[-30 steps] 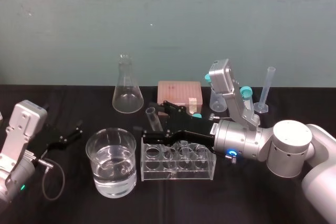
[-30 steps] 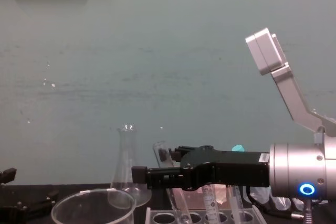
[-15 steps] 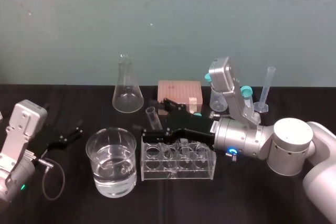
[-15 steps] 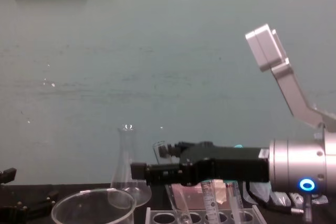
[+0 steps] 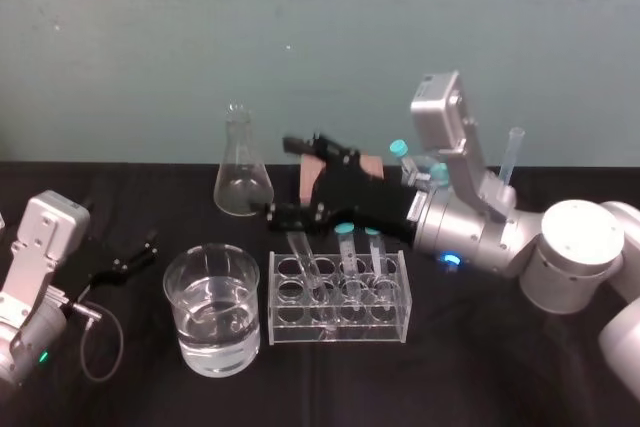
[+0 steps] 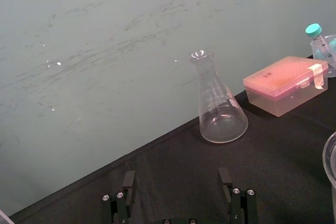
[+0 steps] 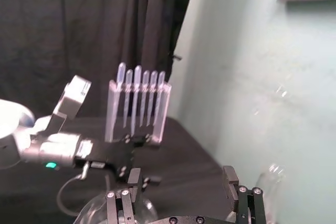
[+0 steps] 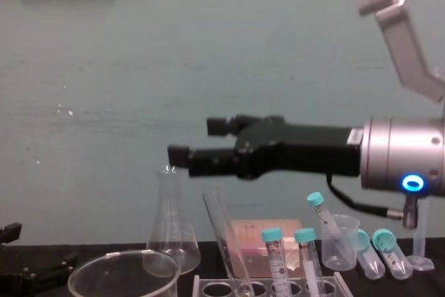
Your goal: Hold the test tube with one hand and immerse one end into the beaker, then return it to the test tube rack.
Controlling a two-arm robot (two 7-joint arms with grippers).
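Right gripper [image 5: 283, 177] is up over the far-left end of the test tube rack [image 5: 340, 324], well clear of it. Claw spread, nothing in it. In the chest view the right gripper [image 8: 195, 138] hangs above the tube tops with open air between. The right wrist view gives the same reading: right gripper [image 7: 181, 192], black fingers [image 7: 125, 199] wide apart and bare.

Test tube [image 5: 303, 259] is in the rack's second hole from the left, uncapped. It is tilted, not upright, with its mouth leaning left toward the beaker. From the chest view the test tube [image 8: 227, 236] slants with its round end down in the test tube rack [image 8: 208, 285]. No gripper is touching it.

Two teal-capped tubes [image 5: 346, 249] stand in holes just right of it, also seen from the chest [image 8: 273, 253].

Beaker [image 5: 212, 312] sits just left of the rack, part full of clear liquid. Its rim shows in the chest view, beaker [image 8: 122, 269].

Conical flask [image 5: 243, 177] stands far left of the rack, also flask [image 6: 218, 109] and [image 8: 170, 226]. A pink lidded box [image 6: 284, 84] is to its right. A graduated cylinder [image 5: 508, 159] is at far right.

Left gripper [image 5: 135, 255] is parked low at the left near the table edge. Its claw is spread and empty, as in its own wrist view, left gripper [image 6: 178, 191].
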